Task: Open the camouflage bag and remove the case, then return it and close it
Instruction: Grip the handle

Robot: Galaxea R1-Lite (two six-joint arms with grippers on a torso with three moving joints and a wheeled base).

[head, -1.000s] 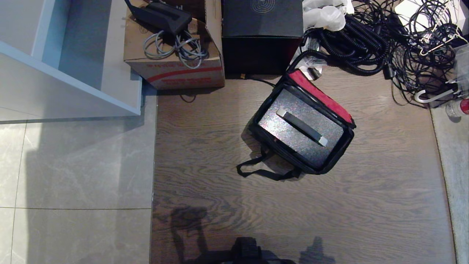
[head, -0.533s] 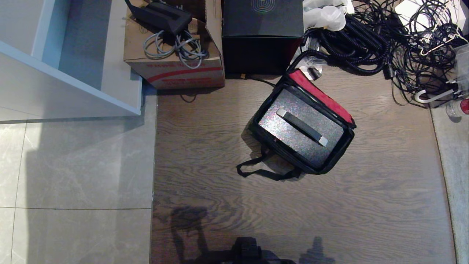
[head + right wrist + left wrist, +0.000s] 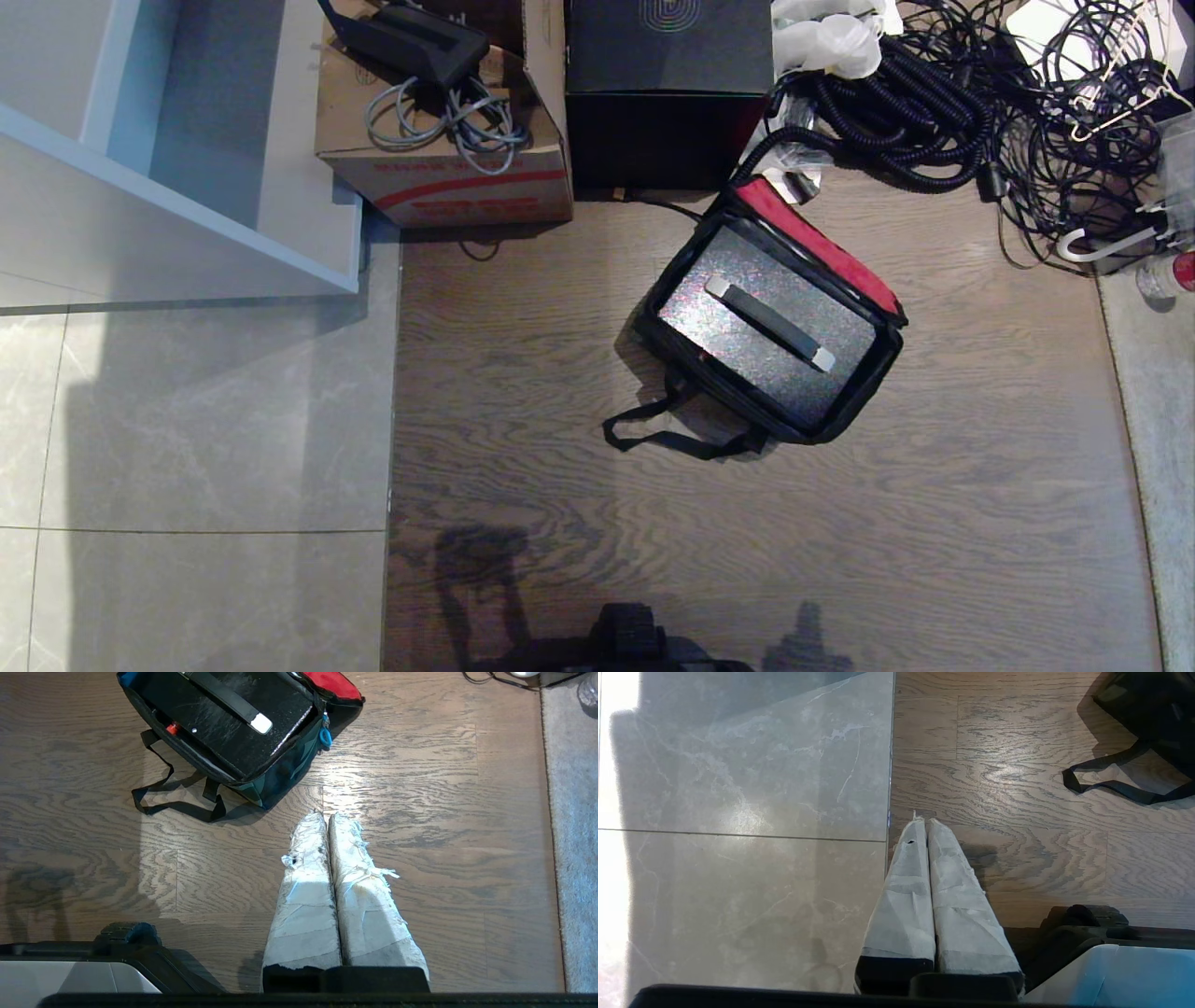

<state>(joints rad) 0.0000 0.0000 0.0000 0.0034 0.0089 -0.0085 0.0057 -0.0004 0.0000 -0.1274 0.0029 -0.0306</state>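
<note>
Lying open right of centre in the head view, the camouflage bag is filled by the case; the left gripper and right gripper are pressed together, empty.

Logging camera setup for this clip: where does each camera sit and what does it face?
Head: high, facing down at the open camouflage fabric bag holding the glittery black case.
Left wrist: behind the shut left end effector, over the tile-wood seam.
Right wrist: behind the shut right end effector, facing the bag.
All three share the bag.
</note>
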